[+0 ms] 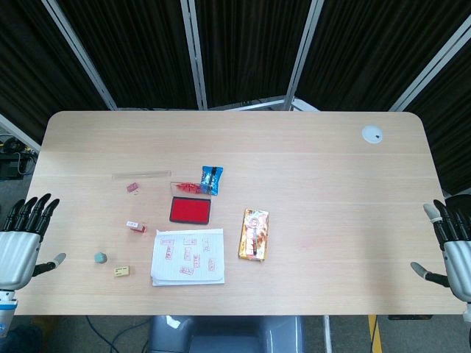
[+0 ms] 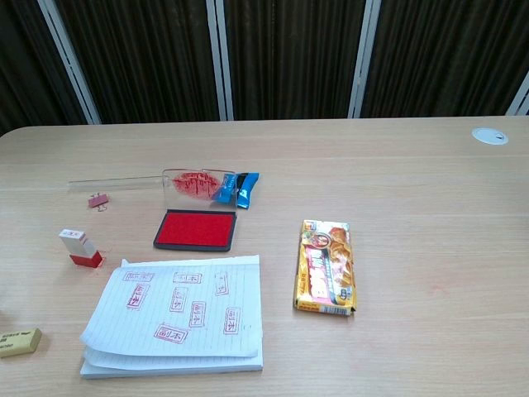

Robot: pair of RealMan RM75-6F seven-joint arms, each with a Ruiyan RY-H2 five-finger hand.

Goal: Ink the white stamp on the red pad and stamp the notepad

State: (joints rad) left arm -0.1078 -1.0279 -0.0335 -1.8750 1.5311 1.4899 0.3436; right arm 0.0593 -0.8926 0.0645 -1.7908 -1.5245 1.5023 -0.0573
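Only the head view shows the robot's body. The left hand (image 1: 20, 243) has a pale silver-grey shell over its back, smooth and slightly glossy, with black fingers ending in darker tips; its thumb is black with a lighter tip. A blue band shows at its wrist near the frame's lower edge. The right hand (image 1: 452, 246) is built alike: a light grey back, black fingers, one whitish fingertip, and a dark thumb with a pale end.

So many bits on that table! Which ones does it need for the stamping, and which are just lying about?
Needed:
white stamp
red ink pad
notepad

Lying about:
yellow snack box
blue packet
clear ruler
pink binder clip
yellow eraser
small grey-green object
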